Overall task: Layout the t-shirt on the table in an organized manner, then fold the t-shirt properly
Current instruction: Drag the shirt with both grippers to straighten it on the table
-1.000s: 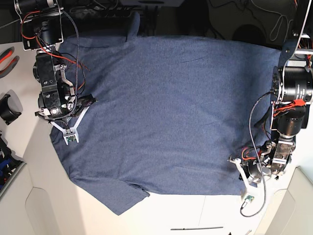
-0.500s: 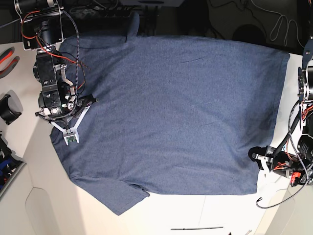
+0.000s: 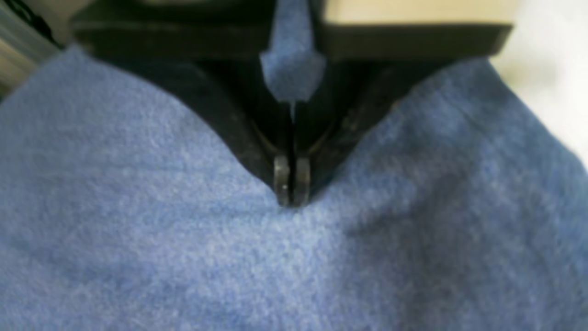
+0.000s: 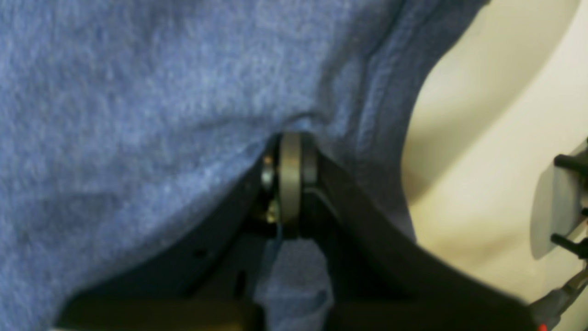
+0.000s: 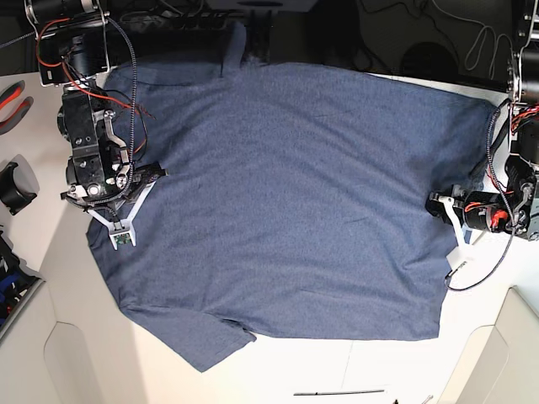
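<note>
The slate-blue t-shirt (image 5: 295, 194) lies spread flat over the white table (image 5: 337, 366), collar toward the view's left and hem toward its right. My right gripper (image 5: 154, 174) rests on the shirt near its left edge. In the right wrist view this gripper (image 4: 289, 151) is shut on a pinch of the t-shirt (image 4: 138, 92). My left gripper (image 5: 440, 204) sits at the hem edge on the view's right. Close up, the left gripper (image 3: 291, 184) is shut and empty, with its tips pressed on the t-shirt (image 3: 138, 239).
Red-handled pliers (image 5: 13, 101) and a black round part (image 5: 13, 187) lie at the left edge. Raised white corner panels stand at the bottom left (image 5: 50, 353) and bottom right (image 5: 509, 353). Cables hang behind the table's dark far edge.
My left gripper moved from the lower hem corner out to the right and then up along the hem, pulling that edge straighter. The right arm stayed put.
</note>
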Robot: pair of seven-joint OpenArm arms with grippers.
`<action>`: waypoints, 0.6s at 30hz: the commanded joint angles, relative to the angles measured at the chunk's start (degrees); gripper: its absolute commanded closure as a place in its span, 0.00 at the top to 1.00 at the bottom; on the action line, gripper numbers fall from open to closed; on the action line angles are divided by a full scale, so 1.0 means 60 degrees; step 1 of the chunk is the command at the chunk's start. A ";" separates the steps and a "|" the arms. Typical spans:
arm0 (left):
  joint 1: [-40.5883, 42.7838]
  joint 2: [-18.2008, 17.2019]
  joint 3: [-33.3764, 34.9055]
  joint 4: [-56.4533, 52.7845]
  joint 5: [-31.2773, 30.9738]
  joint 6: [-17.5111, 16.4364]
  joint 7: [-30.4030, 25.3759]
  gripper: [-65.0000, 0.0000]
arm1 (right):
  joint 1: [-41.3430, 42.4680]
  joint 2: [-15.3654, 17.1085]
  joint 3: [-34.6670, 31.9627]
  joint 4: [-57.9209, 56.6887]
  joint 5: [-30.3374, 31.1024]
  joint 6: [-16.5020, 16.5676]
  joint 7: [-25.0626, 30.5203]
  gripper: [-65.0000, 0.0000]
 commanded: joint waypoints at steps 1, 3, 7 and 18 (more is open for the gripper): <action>-0.0127 -0.0073 -0.0015 0.0062 0.0550 0.0342 -0.0062 0.00 | 0.0025 0.0022 0.0000 0.0000 0.0215 0.0073 -0.0175 0.00; -0.0182 0.0018 -0.0015 0.0062 0.1082 0.0597 -0.0423 0.00 | 0.0025 0.0022 0.0000 0.0000 0.0215 0.0073 -0.0168 0.00; -0.0233 0.0277 -0.0015 0.0062 0.2211 0.1162 -0.1275 0.00 | 0.0029 0.0022 0.0000 0.0000 0.0219 0.0069 -0.0025 0.00; -0.0525 0.0994 -0.0015 0.0058 0.3297 0.1552 -0.2142 0.00 | 0.0331 0.0025 0.0000 -0.0011 0.0892 0.0084 0.1366 0.00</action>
